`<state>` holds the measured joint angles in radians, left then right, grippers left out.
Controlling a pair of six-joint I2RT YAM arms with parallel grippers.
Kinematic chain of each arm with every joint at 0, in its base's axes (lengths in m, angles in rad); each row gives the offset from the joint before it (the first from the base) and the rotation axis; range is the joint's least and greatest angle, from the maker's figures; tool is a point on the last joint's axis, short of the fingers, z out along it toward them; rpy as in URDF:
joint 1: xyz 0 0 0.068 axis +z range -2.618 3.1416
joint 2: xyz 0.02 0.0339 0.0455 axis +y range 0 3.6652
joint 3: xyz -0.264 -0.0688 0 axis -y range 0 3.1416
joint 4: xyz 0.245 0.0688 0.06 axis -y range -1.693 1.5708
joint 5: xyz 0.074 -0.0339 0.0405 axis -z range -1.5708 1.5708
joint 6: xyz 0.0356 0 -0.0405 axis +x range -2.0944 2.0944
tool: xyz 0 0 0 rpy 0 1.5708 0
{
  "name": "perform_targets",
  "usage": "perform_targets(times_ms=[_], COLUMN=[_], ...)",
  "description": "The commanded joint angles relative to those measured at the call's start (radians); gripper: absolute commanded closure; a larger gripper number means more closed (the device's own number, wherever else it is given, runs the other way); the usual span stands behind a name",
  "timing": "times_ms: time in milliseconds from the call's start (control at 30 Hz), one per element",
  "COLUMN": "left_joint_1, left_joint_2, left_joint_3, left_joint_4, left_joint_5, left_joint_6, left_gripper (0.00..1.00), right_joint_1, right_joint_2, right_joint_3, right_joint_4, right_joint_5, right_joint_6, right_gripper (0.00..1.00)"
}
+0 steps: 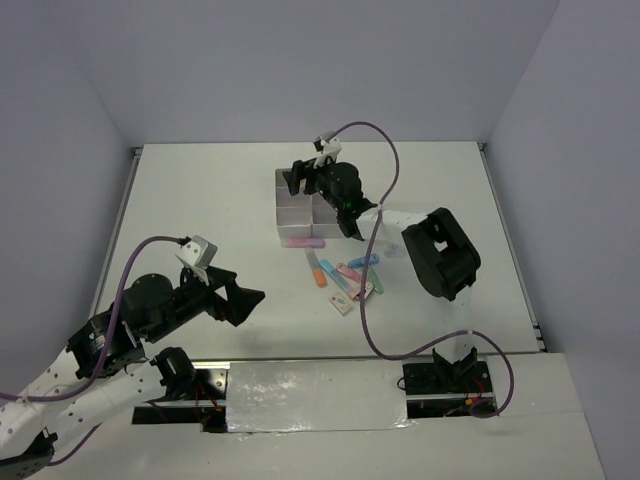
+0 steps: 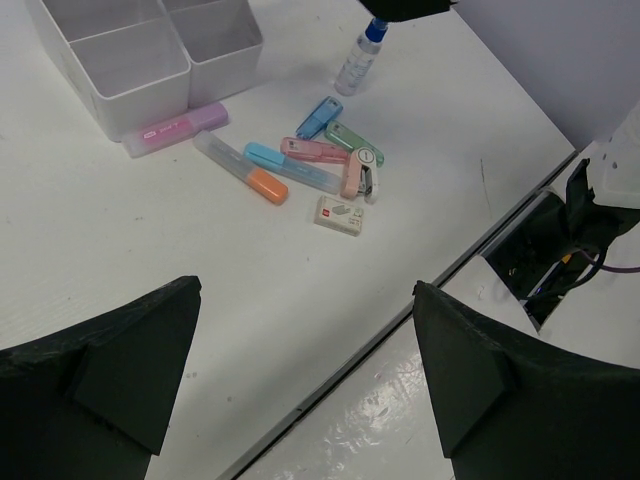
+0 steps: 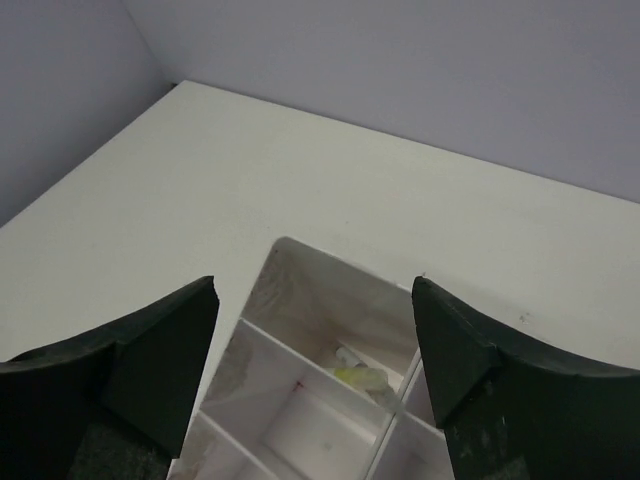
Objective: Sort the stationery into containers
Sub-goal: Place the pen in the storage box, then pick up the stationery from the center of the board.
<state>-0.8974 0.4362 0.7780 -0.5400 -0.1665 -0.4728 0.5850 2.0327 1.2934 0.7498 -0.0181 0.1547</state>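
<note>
Overhead, the right arm (image 1: 440, 255) half hid the containers (image 1: 295, 210); its wrist view alone showed a blurred yellowish piece (image 3: 360, 378) inside; left fingers (image 2: 100, 380) and right fingers (image 3: 130, 370) gaped empty

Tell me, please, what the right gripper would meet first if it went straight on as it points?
Most likely the grey wall beyond the table; the right gripper points nearly level, above the white compartment block, though depth is unclear.
</note>
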Motion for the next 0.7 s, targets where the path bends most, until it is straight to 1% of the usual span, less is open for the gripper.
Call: perform_targets(times_ms=[0, 33, 67, 133, 167, 233, 267, 300, 333, 367, 400, 433, 500, 567, 667], left_joint_1=[0.006, 0.006, 0.006, 0.008, 0.008, 0.012, 0.018, 0.021, 0.026, 0.037, 0.041, 0.051, 0.057, 0.060, 0.061], left_joint_2=[-0.017, -0.020, -0.024, -0.031, -0.037, -0.045, -0.050, -0.050, -0.050, -0.048, -0.044, -0.033, -0.024, -0.019, -0.019], left_joint_3=[0.010, 0.009, 0.009, 0.009, 0.010, 0.010, 0.012, 0.012, 0.013, 0.014, 0.015, 0.021, 0.027, 0.024, 0.024], left_joint_4=[0.023, 0.023, 0.023, 0.023, 0.020, 0.015, 0.009, 0.002, -0.005, -0.026, -0.038, -0.052, -0.080, -0.077, -0.075], left_joint_5=[0.009, 0.009, 0.007, -0.001, -0.004, -0.025, -0.053, -0.073, -0.100, -0.129, -0.193, -0.221, -0.263, -0.254, -0.248], left_joint_6=[0.014, 0.013, 0.013, 0.010, 0.008, 0.002, -0.001, -0.007, -0.024, -0.036, -0.047, -0.073, -0.092, -0.092, -0.090], left_gripper=[0.01, 0.01, 0.01, 0.01, 0.01, 0.01, 0.01, 0.01, 0.01, 0.01, 0.01, 0.01, 0.01, 0.01, 0.01], right_joint_1=[0.012, 0.015, 0.015, 0.013, 0.013, 0.012, 0.015, 0.012, 0.012, 0.012, 0.012, 0.012, 0.004, -0.010, -0.045], right_joint_2=[-0.190, -0.225, -0.296, -0.363, -0.412, -0.443, -0.469, -0.482, -0.520, -0.551, -0.584, -0.661, -0.722, -0.793, -0.809], right_joint_3=[-0.026, -0.040, -0.043, -0.010, 0.021, 0.120, 0.148, 0.149, 0.141, 0.117, 0.031, -0.017, -0.107, -0.153, -0.164], right_joint_4=[0.048, 0.030, -0.037, -0.165, -0.373, -0.608, -0.806, -0.895, -1.031, -1.064, -1.082, -1.096, -1.130, -1.172, -1.225], right_joint_5=[0.001, 0.012, 0.017, 0.045, 0.096, 0.191, 0.217, 0.246, 0.277, 0.352, 0.390, 0.443, 0.489, 0.524, 0.512], right_joint_6=[0.003, 0.002, 0.005, 0.017, 0.025, 0.051, 0.069, 0.080, 0.097, 0.118, 0.153, 0.169, 0.215, 0.221, 0.223], right_gripper=[0.15, 0.14, 0.14, 0.14, 0.13, 0.13, 0.13, 0.13, 0.13, 0.13, 0.13, 0.13, 0.13, 0.13, 0.12])
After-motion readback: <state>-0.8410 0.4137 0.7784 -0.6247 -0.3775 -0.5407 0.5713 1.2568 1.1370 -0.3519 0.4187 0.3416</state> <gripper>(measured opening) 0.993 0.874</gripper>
